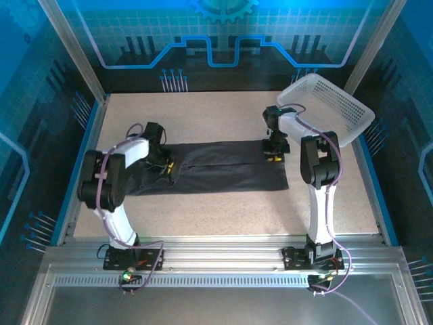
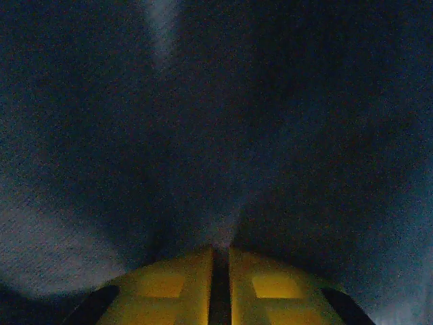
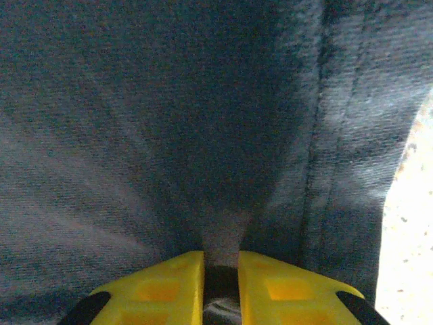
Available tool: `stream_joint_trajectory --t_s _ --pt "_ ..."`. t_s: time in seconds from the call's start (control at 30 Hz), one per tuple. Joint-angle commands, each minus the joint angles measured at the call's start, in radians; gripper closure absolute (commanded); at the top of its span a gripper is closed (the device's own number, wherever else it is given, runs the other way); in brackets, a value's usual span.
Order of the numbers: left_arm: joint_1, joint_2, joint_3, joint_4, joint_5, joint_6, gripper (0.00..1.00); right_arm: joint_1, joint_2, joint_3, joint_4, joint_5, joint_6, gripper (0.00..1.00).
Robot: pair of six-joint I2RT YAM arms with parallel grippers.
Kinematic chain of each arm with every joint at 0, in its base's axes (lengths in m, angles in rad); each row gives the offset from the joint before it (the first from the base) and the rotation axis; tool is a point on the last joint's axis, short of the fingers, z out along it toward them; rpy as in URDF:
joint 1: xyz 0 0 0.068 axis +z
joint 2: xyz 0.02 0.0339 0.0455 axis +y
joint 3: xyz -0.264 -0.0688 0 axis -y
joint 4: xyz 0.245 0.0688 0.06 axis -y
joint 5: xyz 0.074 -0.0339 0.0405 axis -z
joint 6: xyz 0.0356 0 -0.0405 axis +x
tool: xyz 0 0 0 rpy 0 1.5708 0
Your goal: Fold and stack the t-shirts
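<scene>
The left gripper (image 2: 220,254) has its jaws drawn almost together, with only a thin dark slit between them. The dark cloth puckers in towards that slit, so it is pinched on a fold of the t-shirt (image 1: 226,172). The right gripper (image 3: 221,257) stands a little wider. A tuck of grey-black cloth fills the gap between its jaws, so it too has hold of the shirt. Its grip is close beside a stitched seam, with pale table (image 1: 223,115) showing just past the hem on the right.

From above, the t-shirt lies flat as a long dark band across the middle of the table, running left to right. The left gripper holds it towards its left end and the right gripper holds it near the middle of its right end. A white lattice basket (image 1: 331,108) sits tilted at the far right of the table, apart from the cloth.

The shirt looks already narrowed lengthwise, so the step in hand is probably taking a two-point hold for the next fold. That move would call for both arms to rise together and evenly. They would need to keep the cloth taut between them, so the band neither twists nor slips from either pinch as the held edge is carried over.
</scene>
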Motion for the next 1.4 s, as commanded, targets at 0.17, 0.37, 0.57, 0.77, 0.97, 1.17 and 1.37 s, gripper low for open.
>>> stream_joint_trajectory --t_s 0.17,0.37,0.57,0.77,0.97,1.17,1.37 --pt "-0.073 0.256 0.39 -0.097 -0.015 0.034 0.79 0.117 -0.207 -0.342 -0.006 -0.018 0.188 0.73" --pt "-0.143 0.492 0.723 -0.096 0.057 0.122 0.74 0.218 -0.392 -0.621 0.098 -0.109 0.409 0.73" --pt "-0.208 0.703 1.061 -0.179 0.122 0.145 0.76 0.35 -0.444 -0.688 0.156 -0.155 0.579 0.73" --pt "-0.208 0.591 0.981 -0.21 0.029 0.228 0.63 0.35 -0.518 -0.756 0.2 -0.184 0.725 0.73" --pt "-0.143 0.398 0.778 -0.222 -0.054 0.307 0.59 0.345 -0.562 -0.743 0.191 -0.25 0.712 0.71" --pt "-0.059 0.382 0.669 -0.182 0.021 0.35 0.65 0.318 -0.588 -0.713 0.154 -0.243 0.668 0.71" --pt "-0.043 0.335 0.674 -0.184 -0.017 0.338 0.73 0.315 -0.63 -0.656 0.115 -0.186 0.608 0.71"
